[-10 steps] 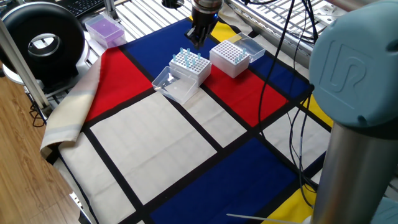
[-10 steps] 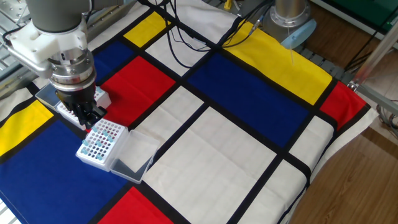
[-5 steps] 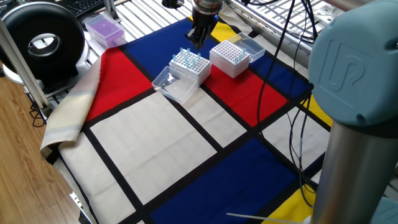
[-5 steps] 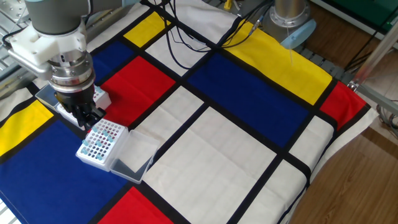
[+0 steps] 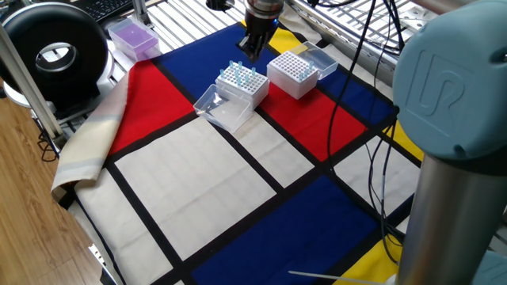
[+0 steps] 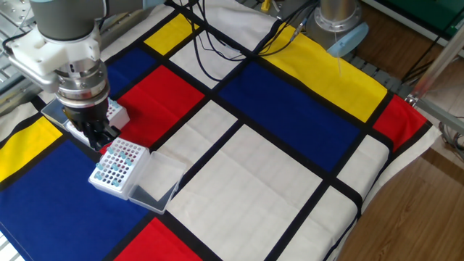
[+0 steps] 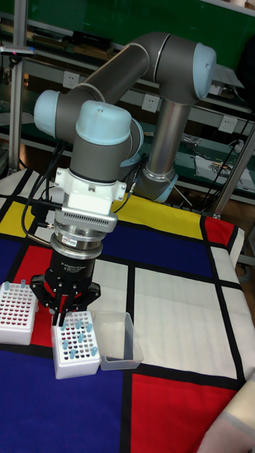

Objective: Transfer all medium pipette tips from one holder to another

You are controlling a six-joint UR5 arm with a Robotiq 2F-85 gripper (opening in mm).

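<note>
Two white perforated boxes sit side by side under the arm, and the gripper point(image 7: 65, 309) hangs straight down over the back edge of the nearer one, its fingers drawn close together (whether they pinch a tip I cannot tell; nothing shows clearly between them). That vertical pose suits lifting a slender cone straight out of its hole. The medium pipette tips point(image 7: 75, 337) stand upright in the source holder point(image 5: 241, 85), pale blue and spread over its grid, so most of the job looks unfinished. The second holder point(image 5: 292, 74) lies just beside it, close enough for short hops between them. Each box's clear lid point(image 7: 115, 341) is folded flat onto the checked cloth point(image 6: 275, 181) covering the desk, leaving the holes open from above.
</note>
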